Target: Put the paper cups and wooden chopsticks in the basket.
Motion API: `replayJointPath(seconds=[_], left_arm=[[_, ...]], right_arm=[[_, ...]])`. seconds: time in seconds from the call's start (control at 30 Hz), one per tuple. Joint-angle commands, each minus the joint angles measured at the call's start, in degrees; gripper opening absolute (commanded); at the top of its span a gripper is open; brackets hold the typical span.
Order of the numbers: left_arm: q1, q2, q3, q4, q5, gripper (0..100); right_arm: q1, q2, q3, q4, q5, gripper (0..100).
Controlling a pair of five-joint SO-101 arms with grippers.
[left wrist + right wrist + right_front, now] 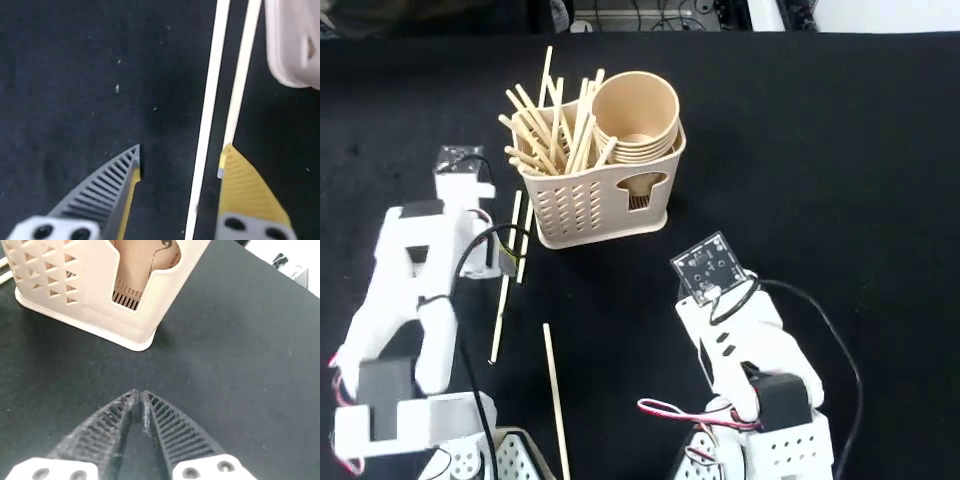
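Black table [75,75]: chopstick [206,125] between spread left claw [182,150].

Beige basket [590,205] had cut-out grid pattern on sides. The paper cups [635,110] were tan, chopsticks [534,130] pale wood, near off-white. The table [840,150] was black cloth w/ lint specks. Both left arm [400,300] & right arm [760,335] were white. The left gripper [182,147] was grey, ribbed, w/ yellow faces; right gripper [139,392] black, ribbed.
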Motion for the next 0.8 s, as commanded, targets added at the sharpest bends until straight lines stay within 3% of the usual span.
replayJointPath(seconds=[0.0,0.13,0.37,0.63,0.77], left_arm=[[2.15,6.51,-0.48,-2.46,-0.44,23],[1.71,10.29,-3.74,-2.46,-0.62,2],[-1.54,3.43,-2.33,-2.29,0.79,3],[-4.53,-31.65,7.25,-2.55,11.16,3],[-2.95,-54.86,9.98,-9.85,16.97,3]], right_arm=[[0.97,-0.4,2.68,-2.9,0.0,1.3],[0.97,-0.4,6.02,-6.33,0.26,1.3],[1.05,-0.4,6.64,-6.33,0.26,1.3],[1.05,-0.4,7.87,-6.59,0.26,1.3],[1.05,-0.4,7.87,-6.59,0.26,1.3]])
